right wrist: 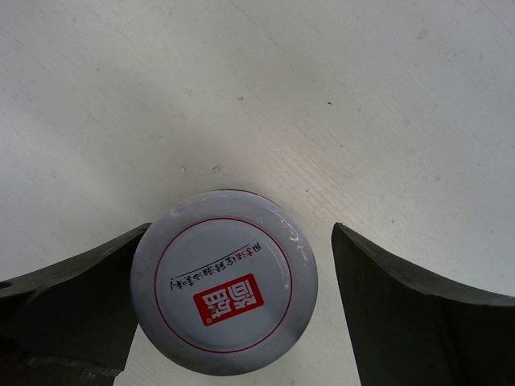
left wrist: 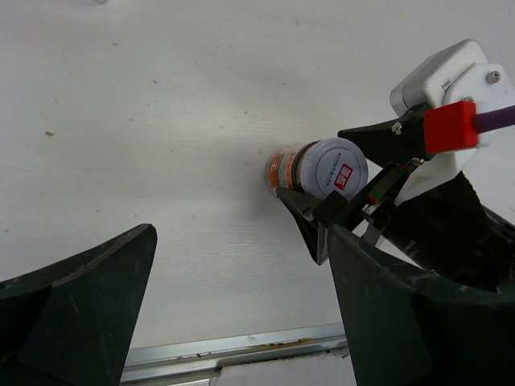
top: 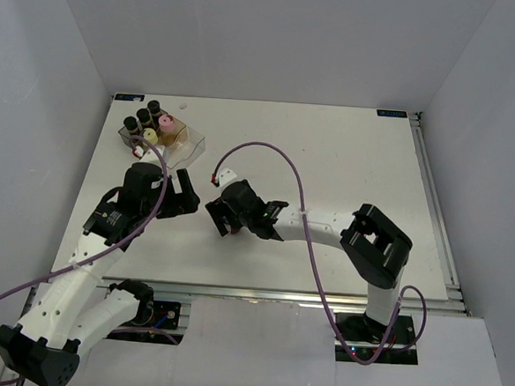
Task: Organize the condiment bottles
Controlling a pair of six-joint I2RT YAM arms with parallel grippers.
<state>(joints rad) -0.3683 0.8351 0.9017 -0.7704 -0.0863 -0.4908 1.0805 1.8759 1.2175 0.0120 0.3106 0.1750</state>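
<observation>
Right claw fingers stand spread around the grey-lidded jar at mid-counter: one finger touches it, and the other stands apart. Left claw, spread wide, hovers near. Five other bottles stand in the clear bin at the far left.

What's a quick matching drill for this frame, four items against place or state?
1 grey-lidded jar
2 pink-capped bottle
3 left end effector
4 right end effector

A inside the clear bin
B open, empty gap
C open, straddling a jar
D on the table, outside the bin

Pairs: 1-D, 2-A, 3-B, 4-C
</observation>
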